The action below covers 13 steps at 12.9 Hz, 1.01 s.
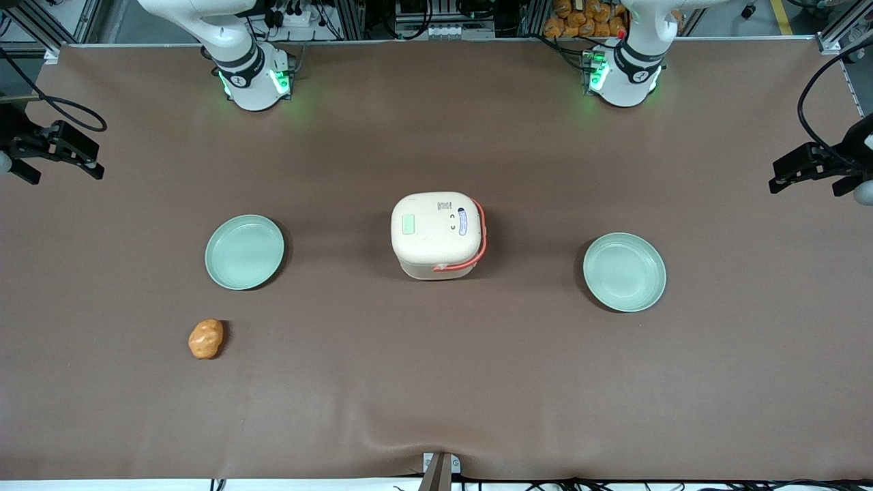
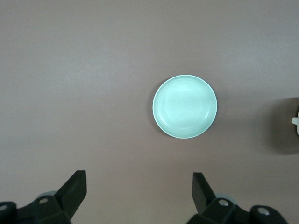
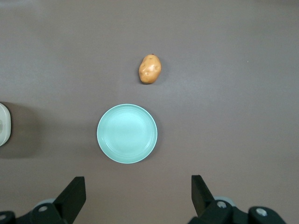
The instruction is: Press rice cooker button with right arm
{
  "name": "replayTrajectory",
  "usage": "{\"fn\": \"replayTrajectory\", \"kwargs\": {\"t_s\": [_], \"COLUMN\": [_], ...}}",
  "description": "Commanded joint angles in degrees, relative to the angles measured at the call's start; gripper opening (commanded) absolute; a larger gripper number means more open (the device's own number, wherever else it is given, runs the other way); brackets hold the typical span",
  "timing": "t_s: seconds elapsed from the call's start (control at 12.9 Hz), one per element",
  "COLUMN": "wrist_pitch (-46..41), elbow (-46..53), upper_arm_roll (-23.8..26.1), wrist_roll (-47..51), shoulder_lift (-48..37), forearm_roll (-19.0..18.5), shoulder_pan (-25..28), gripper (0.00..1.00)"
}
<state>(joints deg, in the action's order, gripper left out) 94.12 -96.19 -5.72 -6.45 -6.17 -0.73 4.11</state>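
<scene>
Front view: rice cooker (image 1: 437,235) stands at the middle of the brown tabletop (image 1: 436,382), lid closed, coral handle folded down along one side.
Neighbours: one pale green plate (image 1: 244,251) lies toward the working arm's end, a second plate (image 1: 624,272) toward the parked arm's end; both well apart from the cooker.
Orange lump (image 1: 206,339): nearer the front camera than the first plate, clear of it.
Right arm (image 1: 235,51): its base, lower links and gripper show here; it is raised well away from the cooker.
Gripper (image 3: 135,198): hangs high above the first plate and the lump, fingers spread wide, holding nothing.
Button: a pale green square panel (image 1: 408,224) on the lid top is the likeliest press target; small marks beside it cannot be read.
Handling: the shell appears rigid, smooth plastic, probably light enough to slide under a sideways push.
Contact advice: press straight down on the panel; no grasp is needed.
Progress: approach not yet begun.
</scene>
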Motion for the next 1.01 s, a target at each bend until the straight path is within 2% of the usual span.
{"fn": "replayTrajectory", "kwargs": {"t_s": [0.0, 0.47, 0.7, 0.86, 0.93], "wrist_pitch": [-0.43, -0.35, 0.09, 1.05, 1.76], "elbow": [-0.22, -0.05, 0.13, 0.39, 0.83], "upper_arm_roll": [0.09, 0.09, 0.18, 0.09, 0.09], "wrist_roll": [-0.76, -0.84, -0.15, 2.30, 5.54], "shoulder_lift": [-0.51, 0.81, 2.04, 3.00, 3.97], "forearm_roll": [-0.86, -0.86, -0.59, -0.50, -0.50], "shoulder_pan": [0.02, 1.86, 6.94, 13.08, 15.55], "gripper": [1.00, 1.00, 1.00, 1.00, 0.95]}}
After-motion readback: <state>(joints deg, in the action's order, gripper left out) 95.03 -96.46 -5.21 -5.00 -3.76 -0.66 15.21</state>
